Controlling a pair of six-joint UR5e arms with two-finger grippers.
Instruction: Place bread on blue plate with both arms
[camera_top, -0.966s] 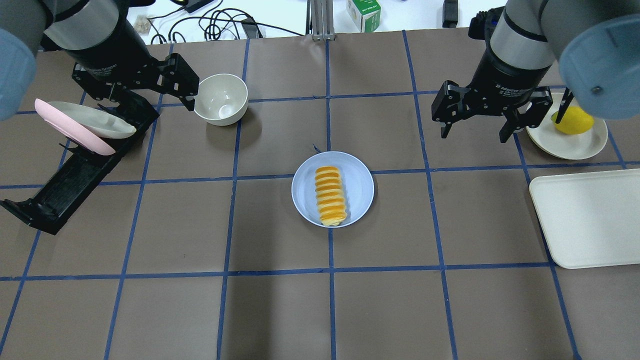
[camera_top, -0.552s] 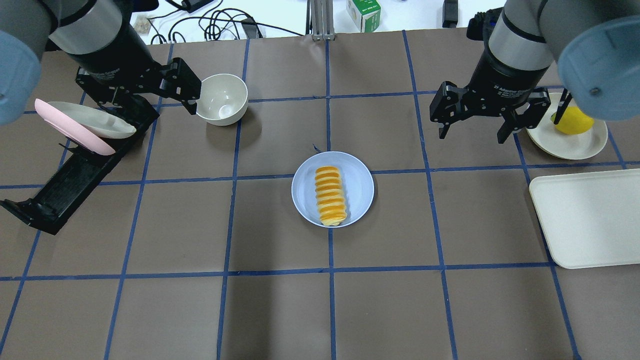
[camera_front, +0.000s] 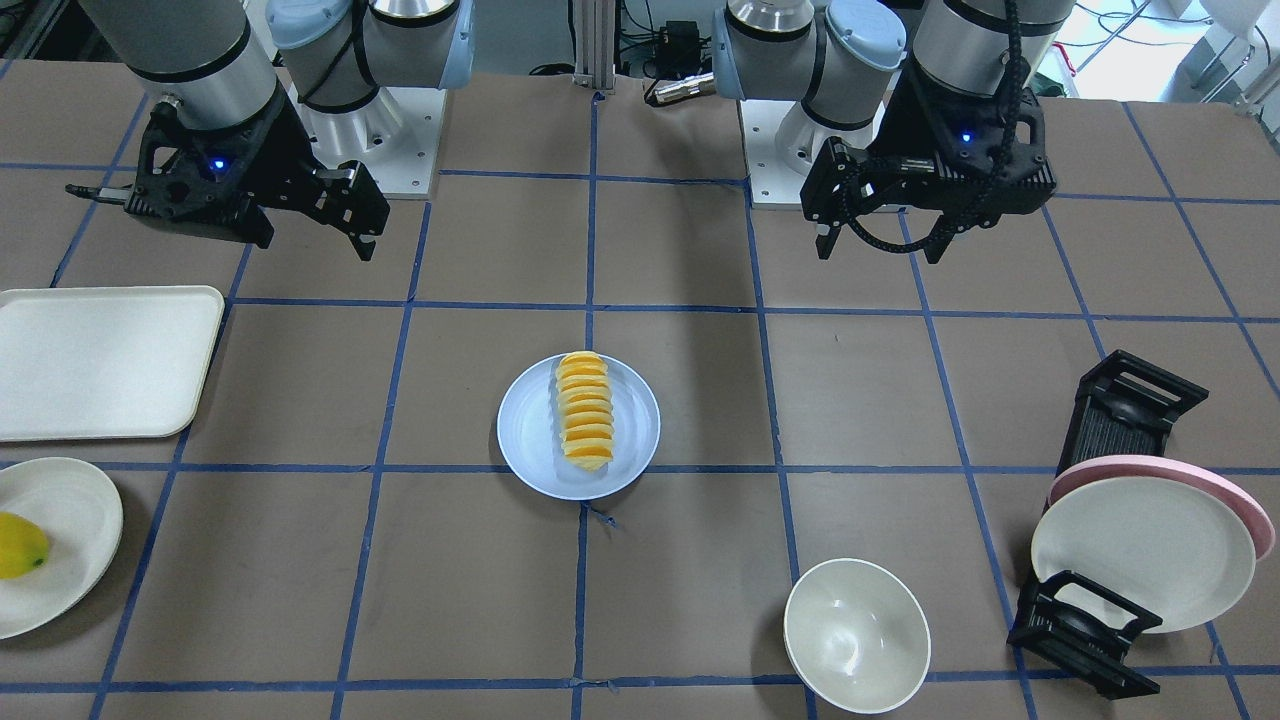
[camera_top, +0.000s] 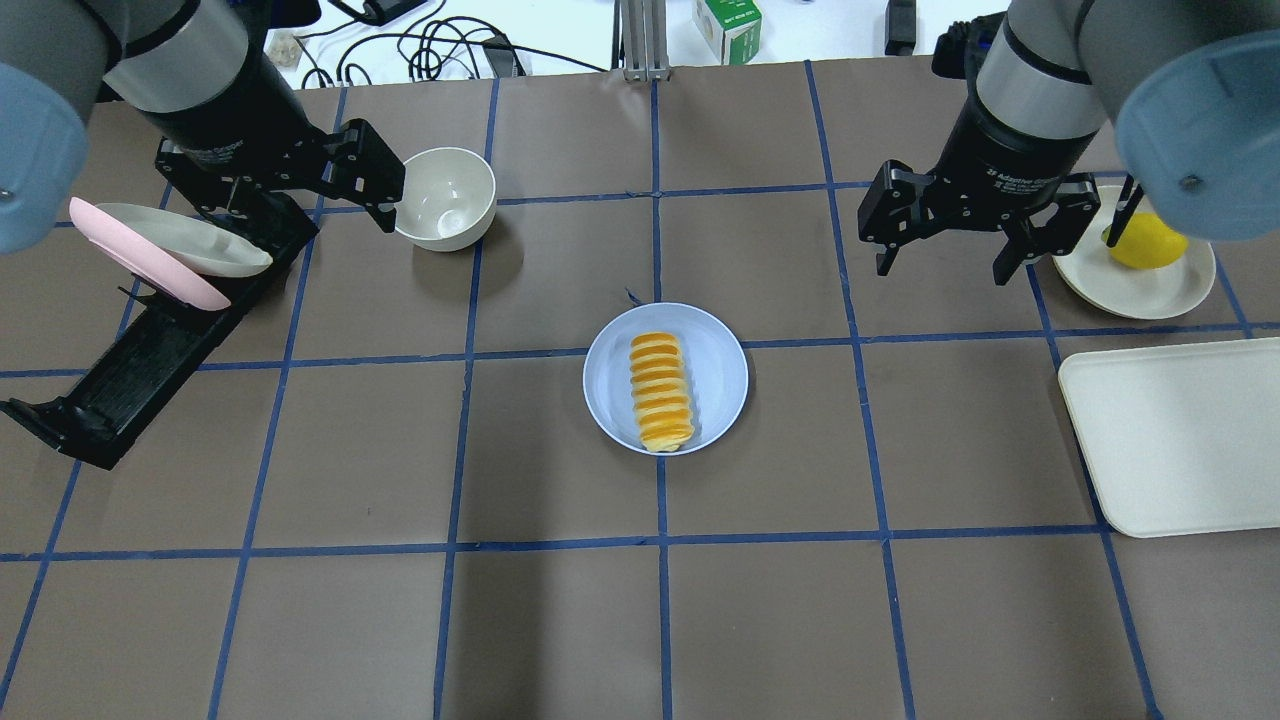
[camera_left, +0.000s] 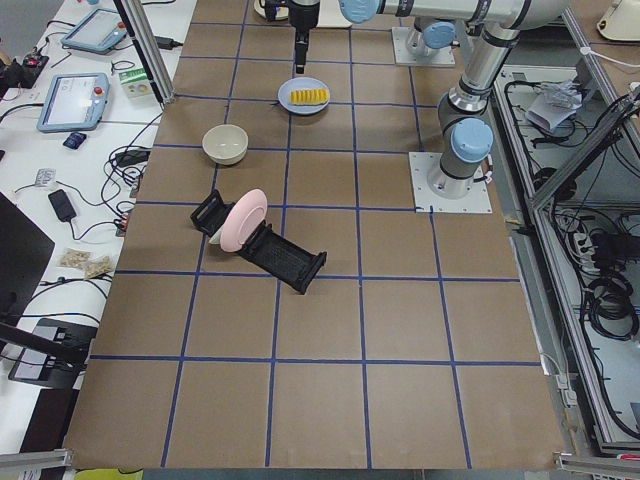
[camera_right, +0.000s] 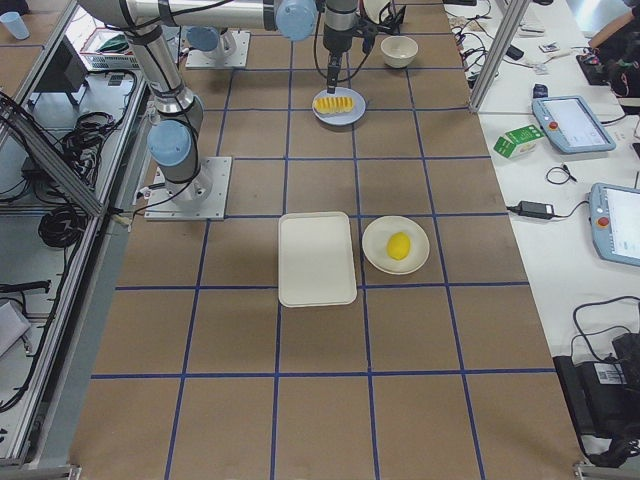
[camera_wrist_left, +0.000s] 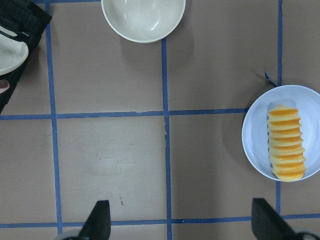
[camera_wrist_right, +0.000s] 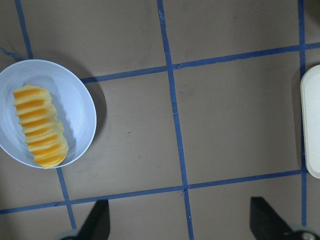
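The bread (camera_top: 661, 392) lies as 1 row of slices along the middle of the blue plate (camera_top: 722, 362), which sits at the table's centre. Both grippers hang above the table, well apart from the plate. The left gripper (camera_front: 878, 248) is over the left half, its 2 fingers spread wide and holding nothing. The right gripper (camera_top: 941, 272) is over the right half, likewise wide open and empty. A white bowl (camera_top: 445, 197) stands far left of the plate.

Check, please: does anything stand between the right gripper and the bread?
Nothing visible does. Only bare table lies between the open right gripper and the bread, which already lies on the blue plate.
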